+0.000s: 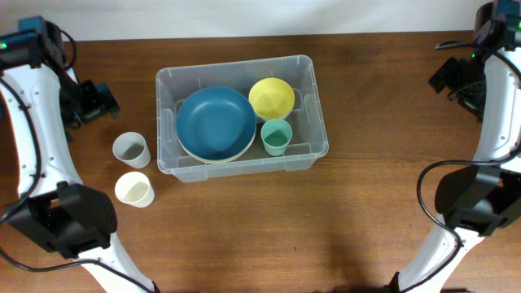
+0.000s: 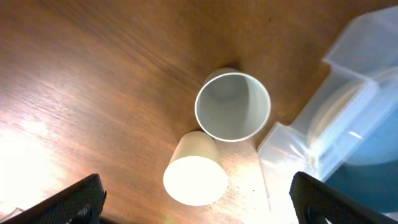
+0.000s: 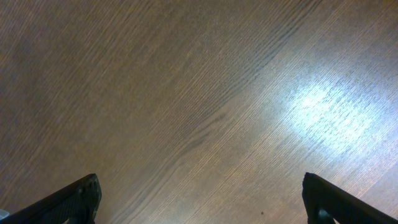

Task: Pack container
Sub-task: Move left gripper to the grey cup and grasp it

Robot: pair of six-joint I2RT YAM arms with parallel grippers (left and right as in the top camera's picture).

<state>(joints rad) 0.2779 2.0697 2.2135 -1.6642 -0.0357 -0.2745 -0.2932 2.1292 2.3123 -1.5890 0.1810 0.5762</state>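
Note:
The clear plastic container (image 1: 313, 89) stands mid-table and holds a blue plate (image 1: 215, 122) on a cream one, a yellow bowl (image 1: 271, 97) and a green cup (image 1: 277, 136). Its corner shows in the left wrist view (image 2: 292, 149). A grey cup (image 1: 130, 150) and a cream cup (image 1: 134, 189) stand on the table left of it, both also in the left wrist view: the grey cup (image 2: 233, 107) and the cream cup (image 2: 194, 177). My left gripper (image 1: 96, 99) (image 2: 198, 202) is open and empty, up left of the cups. My right gripper (image 1: 452, 77) (image 3: 199, 202) is open over bare wood at the far right.
The brown wooden table (image 1: 383, 203) stretches to the front and right of the container. A white wall edge runs along the back. Both white arm bases stand at the front corners.

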